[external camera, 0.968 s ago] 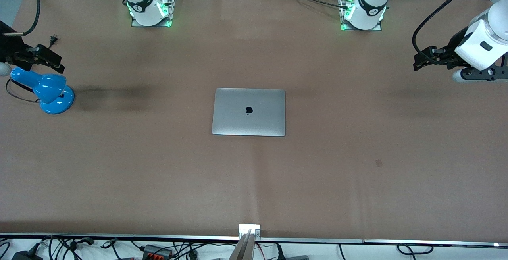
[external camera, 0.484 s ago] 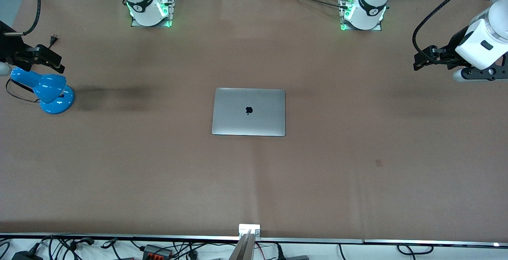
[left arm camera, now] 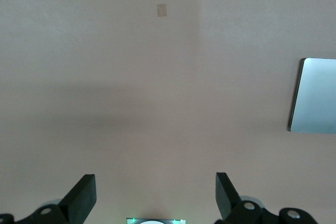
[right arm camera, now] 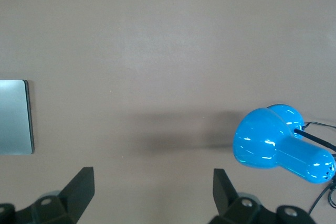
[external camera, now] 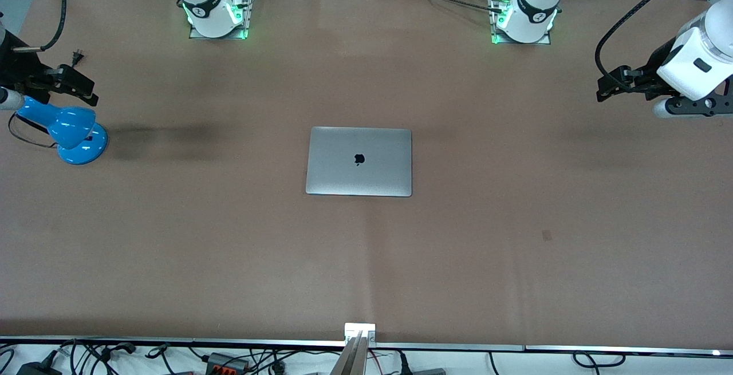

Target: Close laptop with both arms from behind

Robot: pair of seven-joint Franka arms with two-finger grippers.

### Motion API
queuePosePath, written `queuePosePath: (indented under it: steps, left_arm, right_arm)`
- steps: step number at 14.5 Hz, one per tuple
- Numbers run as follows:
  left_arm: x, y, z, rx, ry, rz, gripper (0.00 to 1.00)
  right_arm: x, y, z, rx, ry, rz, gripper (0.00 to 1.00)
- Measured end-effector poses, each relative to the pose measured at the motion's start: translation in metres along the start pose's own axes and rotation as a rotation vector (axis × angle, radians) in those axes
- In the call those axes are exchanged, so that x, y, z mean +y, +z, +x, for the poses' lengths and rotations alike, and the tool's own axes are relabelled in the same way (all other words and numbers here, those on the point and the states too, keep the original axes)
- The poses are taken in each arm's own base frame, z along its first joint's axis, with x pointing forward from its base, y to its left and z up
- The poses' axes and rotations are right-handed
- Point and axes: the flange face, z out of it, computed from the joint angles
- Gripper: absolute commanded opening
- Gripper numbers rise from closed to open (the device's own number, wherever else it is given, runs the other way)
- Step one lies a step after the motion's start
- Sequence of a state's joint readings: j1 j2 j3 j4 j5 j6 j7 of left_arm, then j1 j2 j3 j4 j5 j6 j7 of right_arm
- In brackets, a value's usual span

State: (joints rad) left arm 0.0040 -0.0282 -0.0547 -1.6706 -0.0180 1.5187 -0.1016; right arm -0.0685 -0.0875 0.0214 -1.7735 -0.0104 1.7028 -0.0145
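Mid-table: laptop (external camera: 359, 161) shut, edges unobstructed; both claws wide, at table ends.

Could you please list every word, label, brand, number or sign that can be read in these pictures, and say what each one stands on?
No words or numbers can be read anywhere.
Dark apple logo, a sign and not text: on the closed lid of the laptop.
Small round marks on the dark bands of the two arm bases at the top of the front view: too small to read.
Blue lamp, brown table, left gripper, right gripper: no markings visible.
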Motion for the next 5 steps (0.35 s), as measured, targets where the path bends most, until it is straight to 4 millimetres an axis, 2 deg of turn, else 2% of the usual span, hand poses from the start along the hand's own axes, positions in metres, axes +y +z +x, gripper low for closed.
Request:
queuePosePath:
  steps: [5]
  left_arm:
    - [0.0, 0.0004, 0.0002, -0.001, 0.0, 0.0, 1.0]
  right_arm:
    - [0.0012, 0.0005, -0.0001, -0.001, 0.002, 0.0, 1.0]
